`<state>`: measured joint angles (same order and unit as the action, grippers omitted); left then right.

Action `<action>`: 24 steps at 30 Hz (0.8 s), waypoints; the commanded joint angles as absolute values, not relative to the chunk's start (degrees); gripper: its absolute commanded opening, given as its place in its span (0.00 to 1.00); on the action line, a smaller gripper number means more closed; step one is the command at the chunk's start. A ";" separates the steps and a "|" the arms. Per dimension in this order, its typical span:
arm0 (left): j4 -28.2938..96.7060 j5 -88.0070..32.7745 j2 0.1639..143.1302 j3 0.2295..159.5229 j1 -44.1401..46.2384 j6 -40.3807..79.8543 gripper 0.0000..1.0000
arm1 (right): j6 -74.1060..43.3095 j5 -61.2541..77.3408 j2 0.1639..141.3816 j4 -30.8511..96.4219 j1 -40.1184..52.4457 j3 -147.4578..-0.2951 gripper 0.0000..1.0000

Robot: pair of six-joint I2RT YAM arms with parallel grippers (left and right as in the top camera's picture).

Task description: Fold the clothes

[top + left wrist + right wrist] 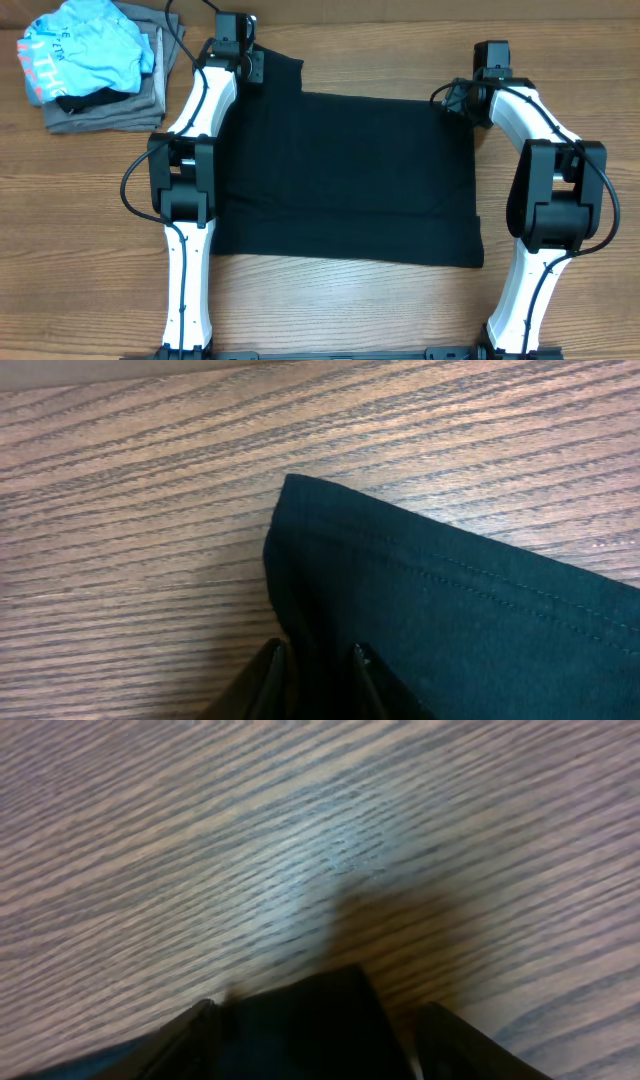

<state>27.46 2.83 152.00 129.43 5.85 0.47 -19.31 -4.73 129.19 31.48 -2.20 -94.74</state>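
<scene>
A black garment (350, 170) lies spread flat on the wooden table, with one part sticking out at its far left corner. My left gripper (252, 68) is at that corner. In the left wrist view its fingers (318, 655) are close together with the garment's hemmed edge (450, 620) between them. My right gripper (462, 100) is at the far right corner. In the right wrist view its fingers (318, 1025) stand wide apart on either side of the garment's corner (300, 1040), which lies on the table.
A stack of folded clothes (100, 100), grey ones with a crumpled light blue shirt (85, 45) on top, sits at the far left of the table. Bare wood borders the garment on its near, far and right sides.
</scene>
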 commanded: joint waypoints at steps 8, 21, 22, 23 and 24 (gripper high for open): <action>30.06 2.92 154.56 129.14 5.72 0.45 0.27 | -17.54 -5.13 131.07 31.55 -2.04 -96.40 0.39; 29.71 2.94 154.39 129.23 5.69 0.43 0.04 | -17.52 -9.04 131.07 32.77 -2.04 -96.49 0.04; 29.82 2.87 154.10 129.29 5.72 0.43 0.04 | -17.54 -9.04 131.04 32.97 -2.04 -96.55 0.04; 30.13 2.96 153.60 129.29 5.72 0.40 0.04 | -17.54 -9.04 131.04 33.32 -2.04 -96.62 0.04; 30.37 2.96 153.03 129.29 5.72 0.40 0.04 | -17.54 -9.04 131.04 33.61 -2.11 -96.79 0.04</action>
